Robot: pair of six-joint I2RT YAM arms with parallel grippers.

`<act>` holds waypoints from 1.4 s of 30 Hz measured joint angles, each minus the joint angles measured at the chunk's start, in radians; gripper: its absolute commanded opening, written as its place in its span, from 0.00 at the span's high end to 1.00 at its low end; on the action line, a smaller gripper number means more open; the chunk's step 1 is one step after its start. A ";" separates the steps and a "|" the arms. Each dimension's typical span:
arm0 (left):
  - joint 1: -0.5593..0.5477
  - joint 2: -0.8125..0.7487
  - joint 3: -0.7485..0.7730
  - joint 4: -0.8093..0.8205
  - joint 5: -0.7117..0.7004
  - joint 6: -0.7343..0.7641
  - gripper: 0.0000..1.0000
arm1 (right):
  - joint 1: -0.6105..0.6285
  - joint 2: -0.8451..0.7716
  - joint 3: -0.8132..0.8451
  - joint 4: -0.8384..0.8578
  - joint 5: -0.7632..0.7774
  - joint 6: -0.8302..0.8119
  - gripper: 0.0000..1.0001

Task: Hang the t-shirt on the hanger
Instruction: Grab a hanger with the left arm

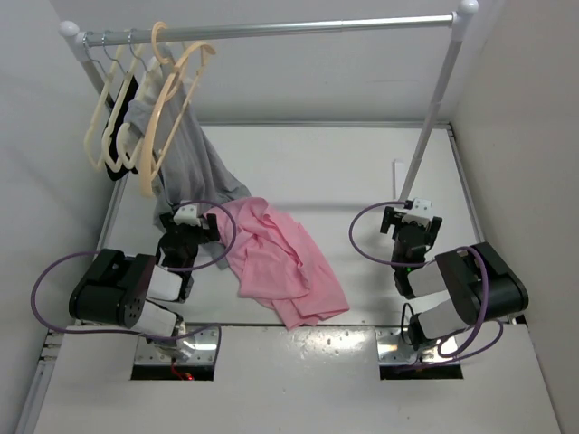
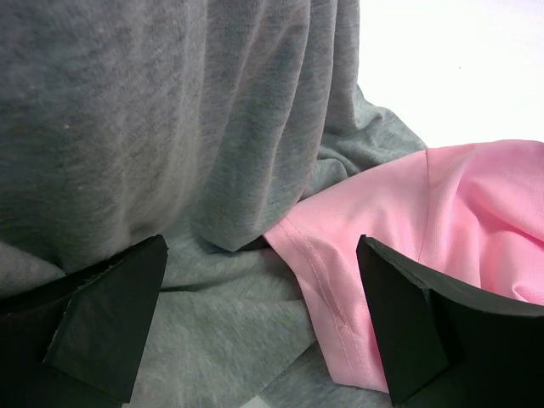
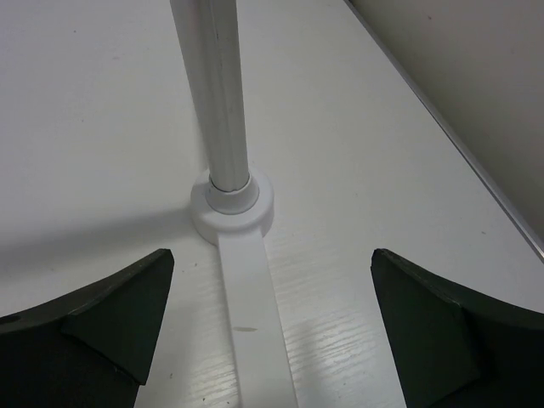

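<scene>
fingers (image 2: 102,314) of the left gripper (image 2: 255,297) are standing wide apart, low over cloth, framing the hemmed edge of the t-shirt (image 2: 425,204) where it is overlapping the grey garment (image 2: 170,127), likely lining up a pinch on pink alone. the t-shirt is lying crumpled mid-table, reaching toward the near edge. the hanger (image 1: 172,99) is hanging from the rail (image 1: 271,30) above the far left corner. the right gripper (image 3: 272,323), jaws also apart and empty, is hovering by the rack post (image 3: 217,93) near the right edge, probably waiting.

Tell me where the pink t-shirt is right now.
In the top view the t-shirt lies crumpled on the table, left of centre, one corner overlapping the grey garment beside the open left tool.
</scene>
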 measured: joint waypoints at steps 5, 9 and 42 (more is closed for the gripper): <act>0.000 0.000 0.000 0.000 0.009 0.002 0.00 | 0.000 0.000 0.000 0.000 0.001 0.000 0.00; 0.001 -0.124 0.002 -0.109 0.175 0.079 0.00 | 0.002 -0.015 -0.022 0.023 -0.002 -0.010 0.00; -0.152 -1.112 0.886 -1.990 0.313 1.019 0.00 | 0.032 -0.428 0.563 -0.743 0.401 -0.435 0.00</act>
